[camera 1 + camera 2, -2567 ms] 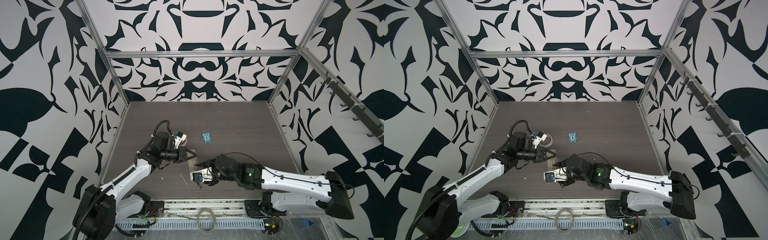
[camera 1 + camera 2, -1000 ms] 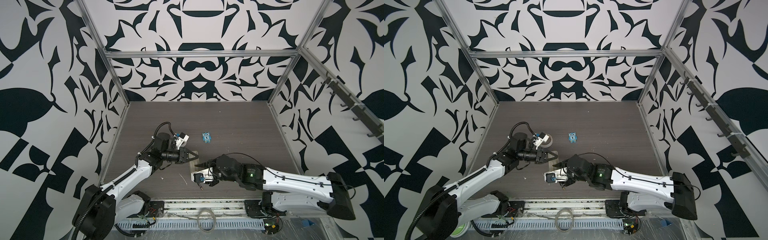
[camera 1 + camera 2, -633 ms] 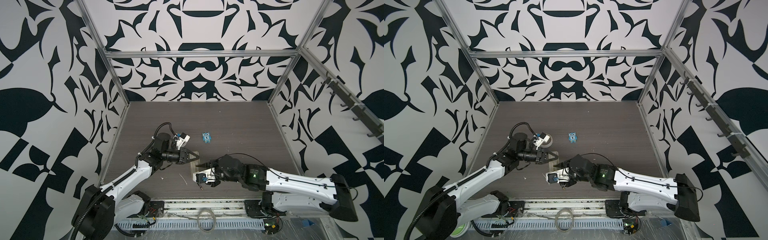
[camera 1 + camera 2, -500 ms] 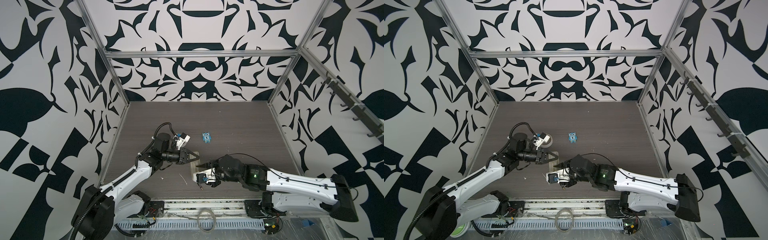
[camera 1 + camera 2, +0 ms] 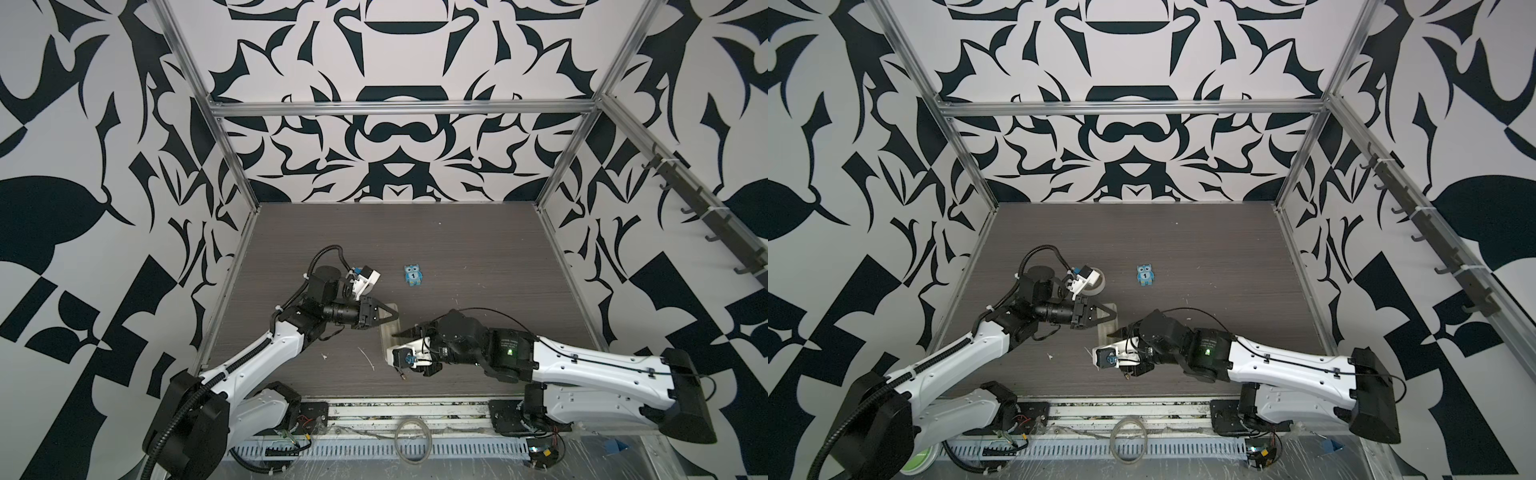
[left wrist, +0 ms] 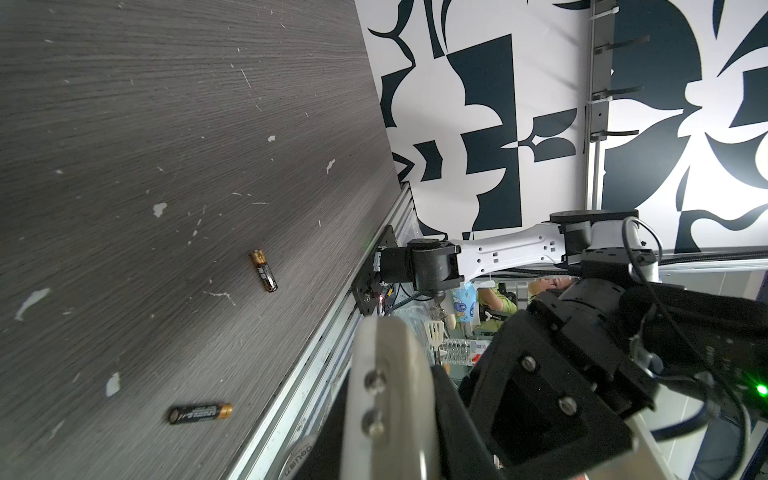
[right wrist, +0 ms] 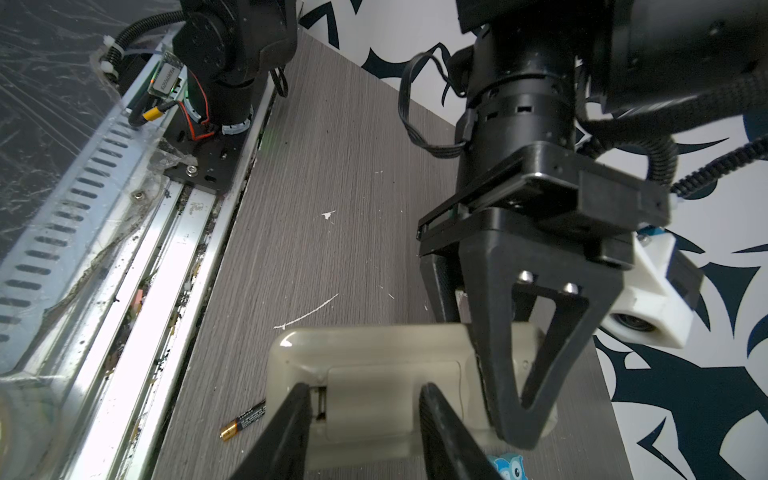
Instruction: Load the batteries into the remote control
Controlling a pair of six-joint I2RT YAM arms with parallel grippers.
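Observation:
The remote control (image 7: 374, 374) is held back side up above the table, its battery cover showing; in a top view it is a pale strip (image 5: 387, 332). My left gripper (image 5: 394, 317) is shut on the remote's far end, with one black finger (image 7: 511, 374) clamped across it. My right gripper (image 7: 365, 432) stands open over the battery cover, one fingertip by the cover's notch. Two batteries lie loose on the table near its front edge, one (image 6: 263, 270) farther off and one (image 6: 199, 413) nearer. The right wrist view shows one battery (image 7: 243, 419) right beside the remote.
A blue owl figure (image 5: 413, 275) stands behind the remote. A tape roll (image 5: 1096, 283) sits behind my left wrist camera. The table's front metal rail (image 7: 137, 266) runs close to the batteries. White scratches and flecks mark the dark wood top.
My left gripper and the remote's held end have drifted slightly right and forward. My right arm has shifted a little. Over the last half second nothing visibly moves.

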